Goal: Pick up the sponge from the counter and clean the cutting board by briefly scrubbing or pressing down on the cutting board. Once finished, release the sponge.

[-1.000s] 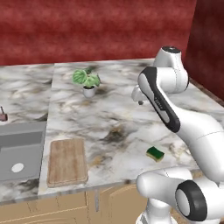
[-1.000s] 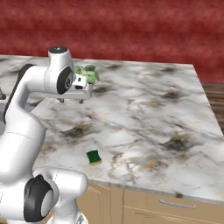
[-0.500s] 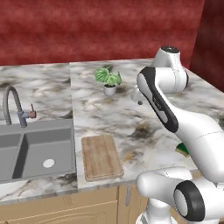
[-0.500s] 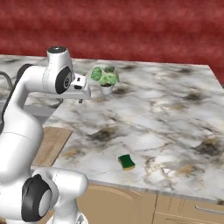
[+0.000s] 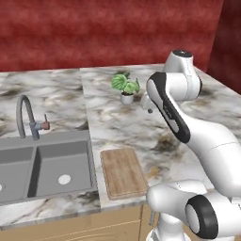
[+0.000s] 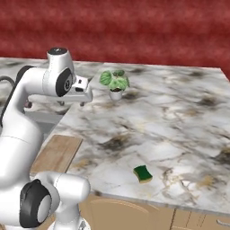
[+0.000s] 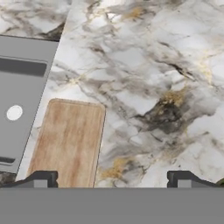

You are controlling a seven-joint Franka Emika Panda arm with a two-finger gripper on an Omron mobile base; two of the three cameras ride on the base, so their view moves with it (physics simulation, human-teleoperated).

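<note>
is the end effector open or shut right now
Open: in the hand view the end effector has its two fingertips far apart, with nothing between them, above the counter.

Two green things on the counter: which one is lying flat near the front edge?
The sponge, a small flat green block. The other is the potted plant, upright in a white pot farther back.

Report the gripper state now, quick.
Gripper: open, jaws spread wide, holding nothing; it hangs above the counter next to the cutting board, and the sponge lies on the counter apart from it.
</note>
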